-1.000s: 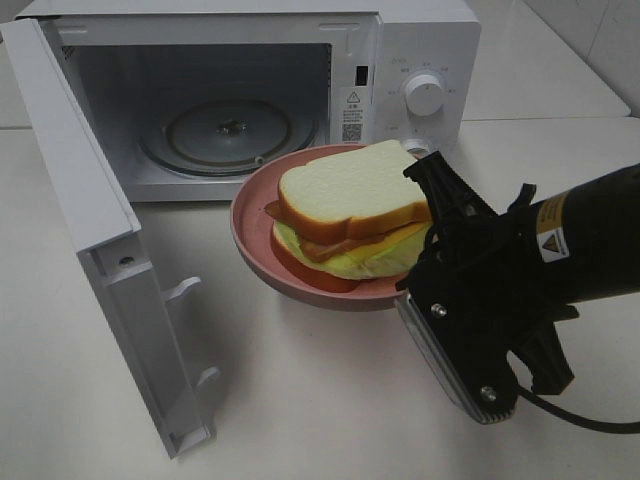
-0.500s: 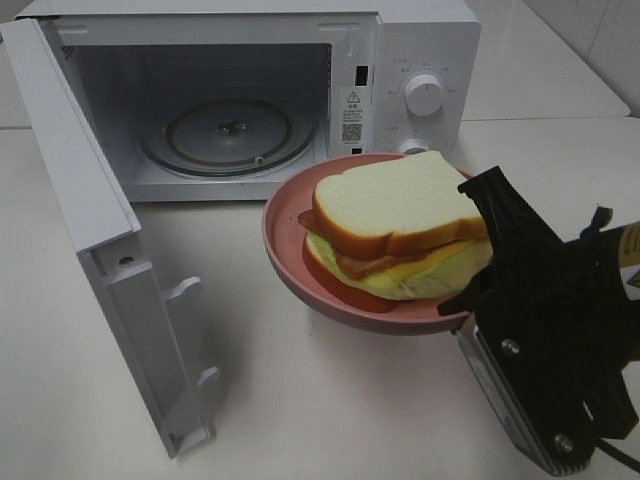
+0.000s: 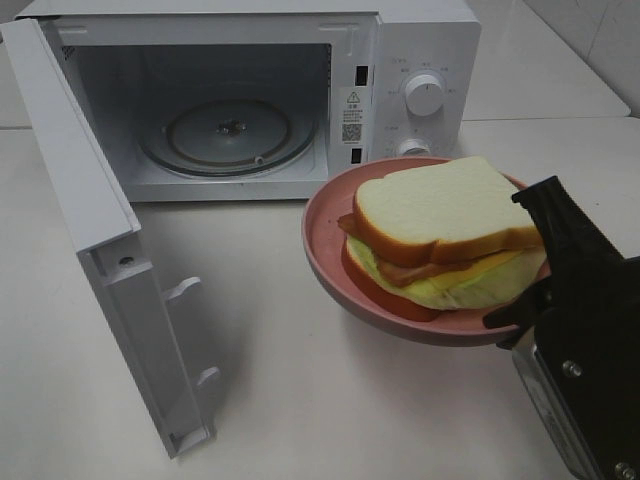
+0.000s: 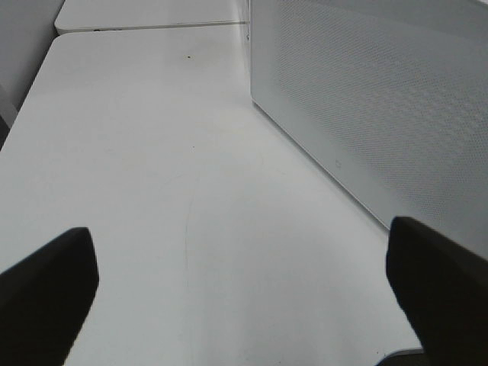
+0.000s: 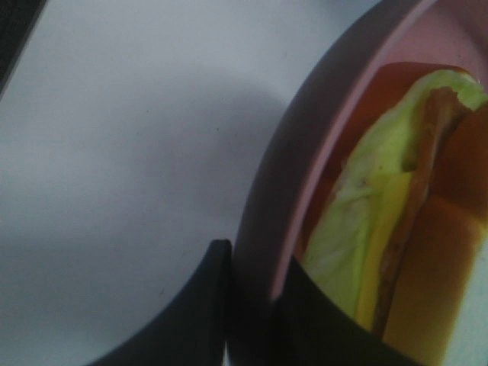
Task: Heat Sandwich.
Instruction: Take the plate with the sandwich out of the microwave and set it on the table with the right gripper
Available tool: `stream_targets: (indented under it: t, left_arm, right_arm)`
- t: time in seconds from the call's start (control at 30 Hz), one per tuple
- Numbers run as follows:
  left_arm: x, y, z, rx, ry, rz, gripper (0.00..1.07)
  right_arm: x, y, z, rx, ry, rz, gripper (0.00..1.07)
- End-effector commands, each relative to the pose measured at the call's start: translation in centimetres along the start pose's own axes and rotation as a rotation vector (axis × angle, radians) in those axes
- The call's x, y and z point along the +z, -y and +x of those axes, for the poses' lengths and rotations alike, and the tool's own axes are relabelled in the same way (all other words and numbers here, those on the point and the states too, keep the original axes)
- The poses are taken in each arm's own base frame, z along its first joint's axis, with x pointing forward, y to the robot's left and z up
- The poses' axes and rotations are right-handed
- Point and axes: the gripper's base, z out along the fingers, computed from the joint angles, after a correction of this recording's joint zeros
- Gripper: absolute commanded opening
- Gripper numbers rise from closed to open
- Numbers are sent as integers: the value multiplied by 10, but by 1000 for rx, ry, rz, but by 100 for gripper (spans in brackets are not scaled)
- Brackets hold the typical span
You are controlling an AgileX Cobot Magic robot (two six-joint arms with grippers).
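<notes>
— Half done? The microwave (image 3: 250, 95) door stands open.
— More than half. The right gripper (image 5: 252, 305) pinches the pink plate (image 3: 330, 250) rim, holding the sandwich (image 3: 445, 230) aloft outside it; setting the plate down remains. The left gripper (image 4: 244, 282) gapes empty.

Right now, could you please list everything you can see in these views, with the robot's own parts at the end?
microwave: one, white, at the back of the table, two round knobs on its panel.
microwave door: one, white, swung wide open on the left.
glass turntable: one, clear, inside the empty oven cavity.
plate: one, pink, held tilted above the table in front of the microwave's control panel.
sandwich: one, white bread with yellow-green and reddish-brown filling, lying on the plate.
table: one, white, under everything.
right end effector: one, black, clamped on the plate's rim.
left end effector: one, black, open over bare table beside the microwave's side wall.
</notes>
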Motion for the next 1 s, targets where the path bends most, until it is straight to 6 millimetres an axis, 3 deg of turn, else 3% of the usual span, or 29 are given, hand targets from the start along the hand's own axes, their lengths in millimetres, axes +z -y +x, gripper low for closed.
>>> stream_targets:
  t: [0.03, 1.0]
  left_arm:
    - [-2, 0, 1, -3, 24, -1, 97]
    - [-2, 0, 1, -3, 24, -1, 97]
  right_arm:
    - [-7, 2, 5, 61, -49, 44, 0]
    - [-14, -15, 34, 611, -417, -23, 0]
